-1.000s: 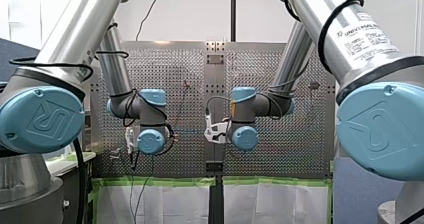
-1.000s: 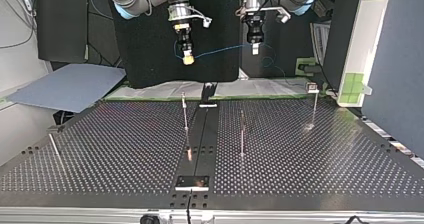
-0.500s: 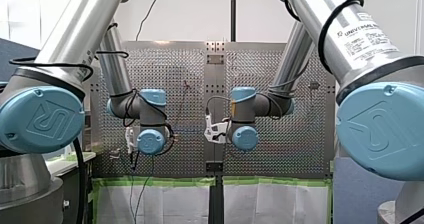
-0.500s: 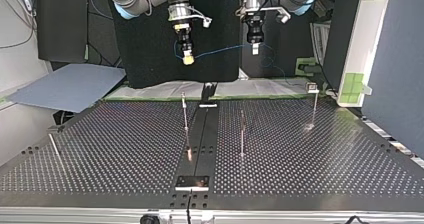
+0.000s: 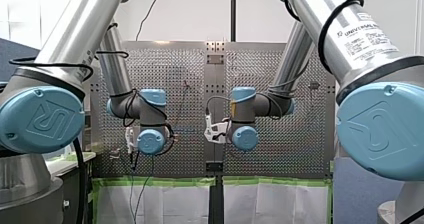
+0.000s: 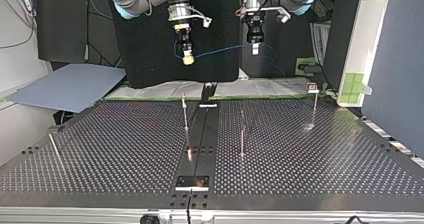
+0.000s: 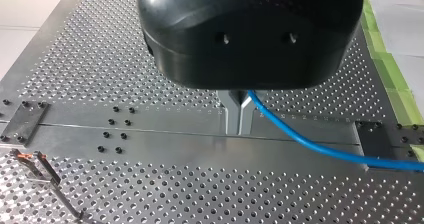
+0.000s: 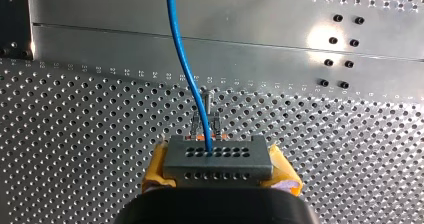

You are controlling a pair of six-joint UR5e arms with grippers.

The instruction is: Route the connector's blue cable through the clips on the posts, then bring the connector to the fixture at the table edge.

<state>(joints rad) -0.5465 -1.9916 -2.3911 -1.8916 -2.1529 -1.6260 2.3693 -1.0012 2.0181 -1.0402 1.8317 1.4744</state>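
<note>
High above the table, my right gripper (image 8: 220, 175) is shut on the grey connector (image 8: 218, 156), which sits between its yellow pads (image 8: 156, 170). The blue cable (image 8: 181, 59) leaves the connector and runs ahead of the gripper over a thin post with a clip (image 8: 205, 115). My left gripper (image 7: 239, 118) has its metal fingers shut on the blue cable (image 7: 320, 150), which trails off to one side. In the top view my right gripper (image 6: 187, 59) and my left gripper (image 6: 255, 48) hang side by side, and the cable (image 6: 222, 49) spans between them.
Several thin posts (image 6: 184, 110) (image 6: 242, 134) (image 6: 314, 105) stand on the perforated table (image 6: 100, 154). A metal plate (image 6: 192, 182) lies at the top view's near edge, and a black block (image 6: 207, 91) at the far edge. Another clip post (image 7: 36, 165) shows below my left gripper.
</note>
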